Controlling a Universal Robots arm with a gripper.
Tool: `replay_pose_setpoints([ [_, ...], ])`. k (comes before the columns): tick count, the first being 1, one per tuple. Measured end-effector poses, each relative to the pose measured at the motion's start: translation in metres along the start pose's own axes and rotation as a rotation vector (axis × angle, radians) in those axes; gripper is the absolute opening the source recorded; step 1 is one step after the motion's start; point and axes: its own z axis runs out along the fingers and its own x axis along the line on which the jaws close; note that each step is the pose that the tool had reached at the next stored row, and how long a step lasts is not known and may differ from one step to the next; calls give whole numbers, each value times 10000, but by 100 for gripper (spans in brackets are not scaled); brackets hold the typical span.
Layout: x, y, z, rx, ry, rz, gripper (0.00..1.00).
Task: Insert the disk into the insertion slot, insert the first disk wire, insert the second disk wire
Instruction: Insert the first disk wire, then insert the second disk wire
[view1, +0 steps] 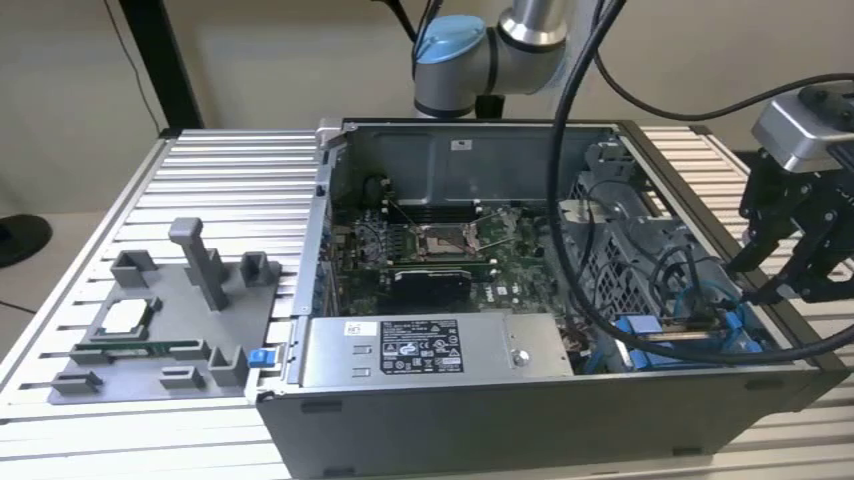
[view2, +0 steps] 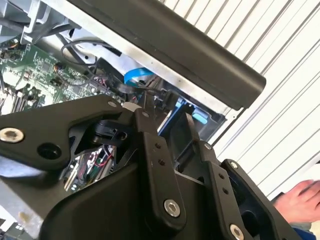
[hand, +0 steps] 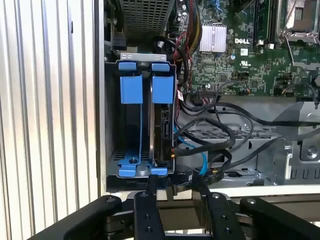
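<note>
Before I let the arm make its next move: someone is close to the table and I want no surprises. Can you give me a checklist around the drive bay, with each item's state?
1. Person clear of the arm: not ok. A hand is over the table beside the case.
2. Disk in the drive bay: ok. It stands on edge inside.
3. Disk fully seated: cannot tell.
4. Wires plugged into the disk: cannot tell. Black wires and a blue wire run close to it.
5. Gripper placement: ok. It hangs at the case's edge by the bay.
6. Gripper's load: none.
</note>
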Motion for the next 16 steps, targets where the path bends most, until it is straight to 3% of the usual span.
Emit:
replay_pose_setpoints([
  [5, 20, -89, 0, -209, -9, 21, 100],
  [16, 34, -101, -1, -220, -12, 20, 100],
])
